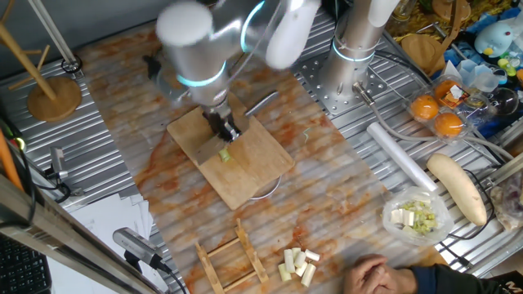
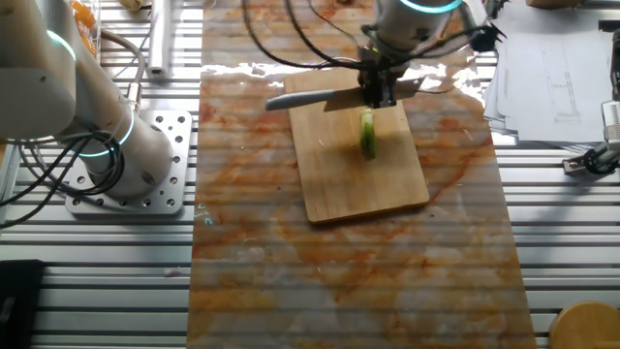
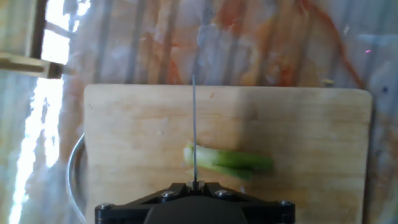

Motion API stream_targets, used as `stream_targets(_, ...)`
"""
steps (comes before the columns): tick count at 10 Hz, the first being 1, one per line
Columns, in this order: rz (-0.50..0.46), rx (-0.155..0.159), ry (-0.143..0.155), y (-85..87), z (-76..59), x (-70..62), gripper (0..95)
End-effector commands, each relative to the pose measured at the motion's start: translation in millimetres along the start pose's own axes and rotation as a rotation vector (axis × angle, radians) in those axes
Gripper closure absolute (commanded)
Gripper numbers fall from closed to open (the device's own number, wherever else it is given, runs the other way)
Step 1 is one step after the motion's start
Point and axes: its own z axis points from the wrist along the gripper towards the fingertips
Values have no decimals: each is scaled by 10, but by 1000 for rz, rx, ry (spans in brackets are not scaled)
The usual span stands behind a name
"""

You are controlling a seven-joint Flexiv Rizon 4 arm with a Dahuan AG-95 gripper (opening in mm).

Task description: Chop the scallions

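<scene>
We see one rectangular wooden cutting board (image 2: 363, 160), flat with a pale grain, lying on the streaked orange-brown table (image 2: 339, 281) near its far edge in the other fixed view. On the board lies one scallion piece (image 2: 368, 134), a short smooth stalk, bright green fading to whitish at one end, near the middle of the board. Our gripper (image 2: 381, 89) is closed on a knife (image 2: 315, 99) with a thin flat metal blade. In the hand view the blade edge stands across the pale end of the stalk.
</scene>
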Motion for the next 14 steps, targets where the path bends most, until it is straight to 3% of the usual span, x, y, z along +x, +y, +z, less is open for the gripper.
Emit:
stream_targets(1, 10, -5, 11, -10, 78, -84, 950)
stream_targets(14, 16, -8, -1, -16, 261, -179, 950)
